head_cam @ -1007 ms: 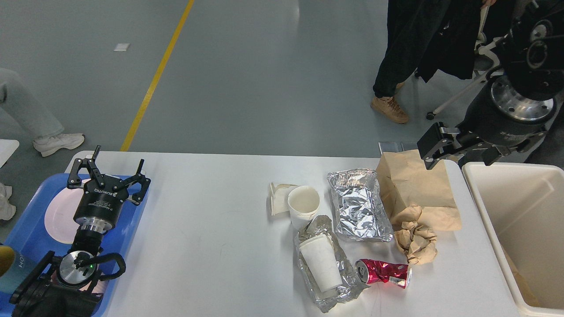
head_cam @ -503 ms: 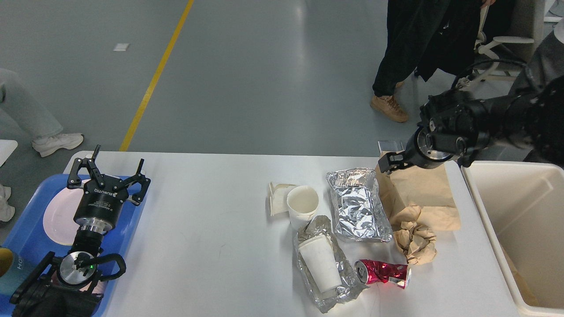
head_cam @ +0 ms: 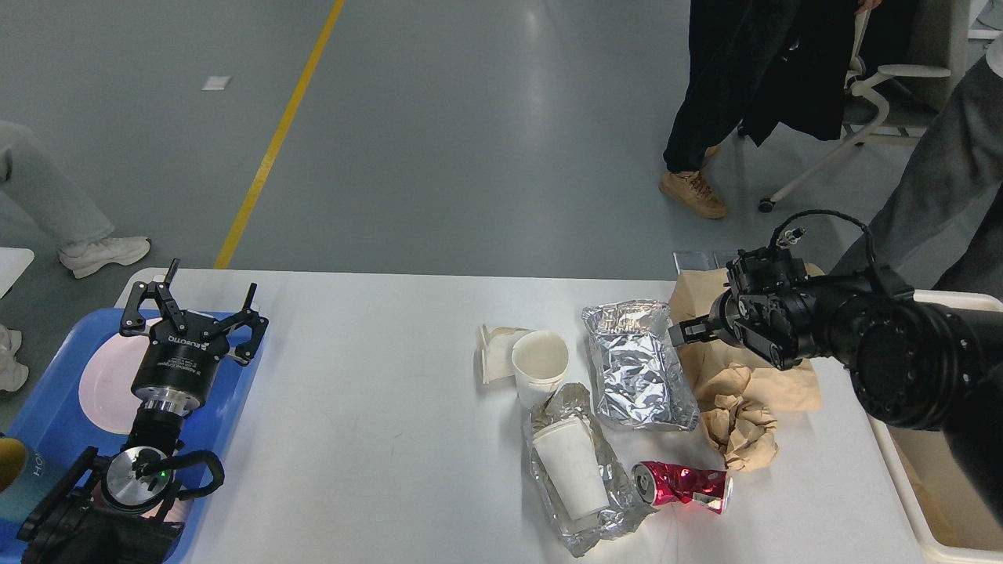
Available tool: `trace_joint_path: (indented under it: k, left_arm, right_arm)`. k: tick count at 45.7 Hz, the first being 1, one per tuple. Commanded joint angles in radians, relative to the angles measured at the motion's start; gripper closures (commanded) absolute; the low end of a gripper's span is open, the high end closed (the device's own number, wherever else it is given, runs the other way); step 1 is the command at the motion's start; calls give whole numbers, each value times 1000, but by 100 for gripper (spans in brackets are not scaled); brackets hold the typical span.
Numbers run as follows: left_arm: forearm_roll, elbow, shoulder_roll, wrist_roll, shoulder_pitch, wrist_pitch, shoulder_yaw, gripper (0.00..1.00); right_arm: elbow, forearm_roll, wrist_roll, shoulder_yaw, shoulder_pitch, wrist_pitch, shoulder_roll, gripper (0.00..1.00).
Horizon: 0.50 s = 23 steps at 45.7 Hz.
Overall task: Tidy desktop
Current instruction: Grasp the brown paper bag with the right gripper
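The white desktop (head_cam: 376, 407) holds litter right of its middle: an upright paper cup (head_cam: 539, 360), a second paper cup (head_cam: 570, 468) lying on crumpled foil, a foil pack (head_cam: 636, 368), a flat brown paper bag (head_cam: 696, 301), a crumpled brown paper ball (head_cam: 738, 432), a crushed red can (head_cam: 683, 484) and a cream cardboard scrap (head_cam: 492, 351). My right gripper (head_cam: 680, 333) hangs low over the bag's left edge, pointing at the foil pack; it is dark and end-on. My left gripper (head_cam: 194, 294) stands open and empty above the tray at the left.
A blue tray (head_cam: 47, 415) with a white plate (head_cam: 102, 384) sits at the left end. A cream bin (head_cam: 936, 501) stands off the right end, partly behind my right arm. People and a chair stand beyond the far edge.
My right arm has swung down and inward from the upper right, bringing its gripper low over the brown bag beside the foil pack. The left arm and the litter have not moved.
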Motion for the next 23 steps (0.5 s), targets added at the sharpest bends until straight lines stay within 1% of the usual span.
trace_joint_path:
  k: [1,2,5,10,19,21,23]
  left_arm:
    - [0,0,-1,-1,0,0,0,4]
    - [0,0,1,-1,0,0,0,4]
    - [0,0,1,-1,0,0,0,4]
    - [0,0,1,-1,0,0,0,4]
    - [0,0,1,-1,0,0,0,4]
    - [0,0,1,-1,0,0,0,4]
    - [0,0,1,1,0,0,0,4]
  right_arm:
    - [-33,-23,-1,1,-43,-8,-1,0]
    - [-33,-23,-3,1,-50,-13,1,0]
    - [-34,-25,-14,1,-88,-53,4,5]
    - [-46,-20,-69,6,-161,-131,10,6]
    - [-50,-16,-81,64,-178,-152,6,8]
    - [-49,-16,-83,64,-177,-152,4,18]
    - [-49,-11,-87,66,-175,-152,4,30]
